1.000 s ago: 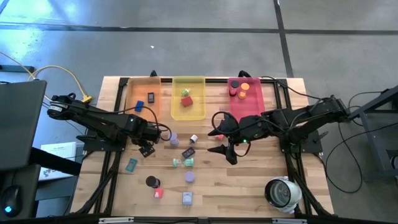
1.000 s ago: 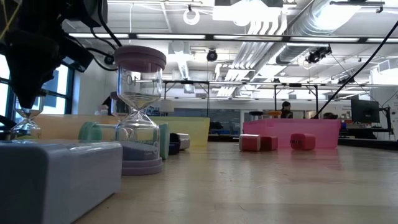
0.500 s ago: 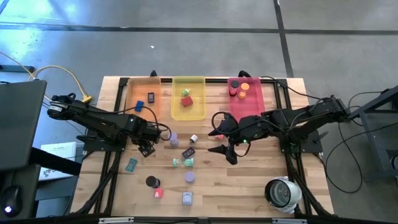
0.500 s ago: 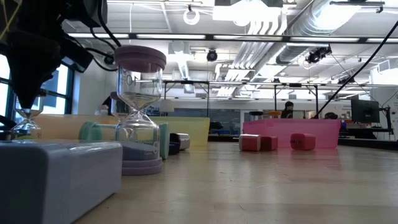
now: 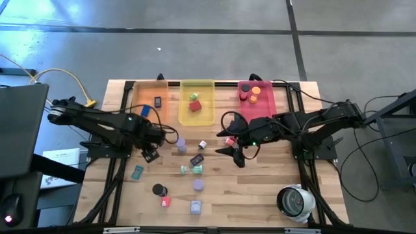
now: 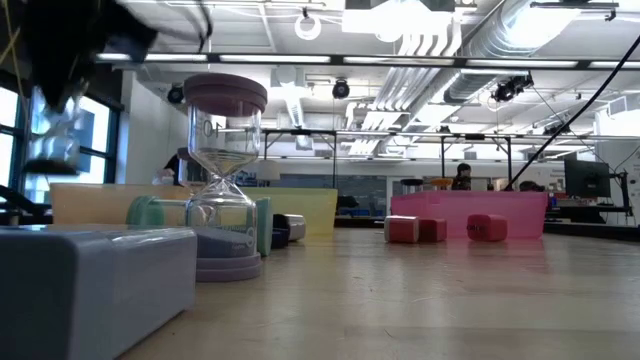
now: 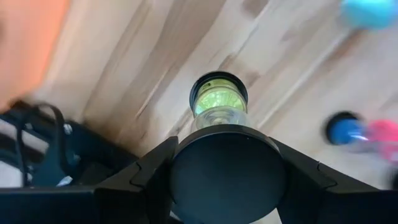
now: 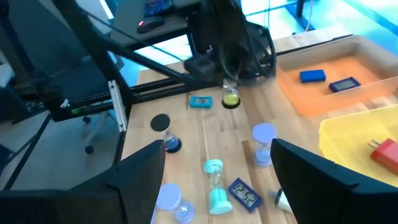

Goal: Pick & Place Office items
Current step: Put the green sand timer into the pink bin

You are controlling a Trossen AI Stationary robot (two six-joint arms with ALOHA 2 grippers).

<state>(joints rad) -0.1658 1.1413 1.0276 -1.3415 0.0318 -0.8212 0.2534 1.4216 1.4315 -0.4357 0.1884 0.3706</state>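
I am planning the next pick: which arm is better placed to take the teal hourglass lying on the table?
Right. Its jaws are open and empty, and its wrist view looks at the teal hourglass. The left jaws already hold a green hourglass.

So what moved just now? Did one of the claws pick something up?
The left claw, shut on a small clear hourglass with green sand, lifted it up off the wooden table. The open right claw slid a little toward the trays. The tall clear hourglass with purple caps and the pink plastic tray stayed put.
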